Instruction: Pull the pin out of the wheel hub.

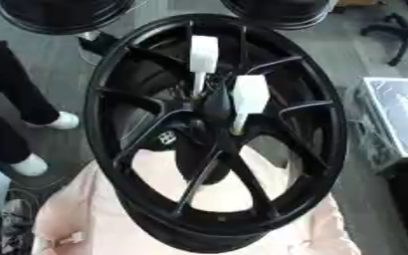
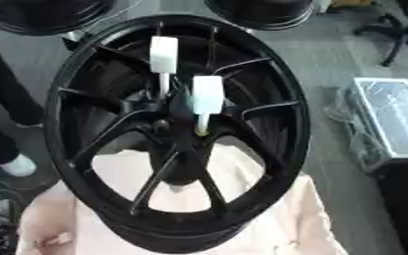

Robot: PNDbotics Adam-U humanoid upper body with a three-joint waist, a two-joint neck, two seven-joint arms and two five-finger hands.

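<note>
Black and many-spoked, the wheel hub [image 1: 216, 134] fills the middle of both eye views, tilted toward the camera, its lower rim resting on a pale pink cloth [image 1: 68, 219] that spreads under it and shows through the gaps between the lower spokes. Two white-handled pins stand in the hub's centre: the upper pin [image 1: 203, 55] rises toward the far rim, and the lower pin [image 1: 249, 94] sits just beside it to the right, its thin shaft running down into a hole close to the centre boss. The handles are near one another but apart. Neither of the robot's hands shows in either view, so the state of the fingers cannot be told. Two more black wheels [image 1: 64, 12] lie past the top edge. At left, a person's dark trouser legs and white shoes [image 1: 64, 120] stand on the grey floor [image 1: 347, 60], well apart from the pins. At right, a box wrapped in clear plastic [image 1: 397, 119] sits on the floor, and a chair base [image 1: 403, 32] shows at the upper right corner.
</note>
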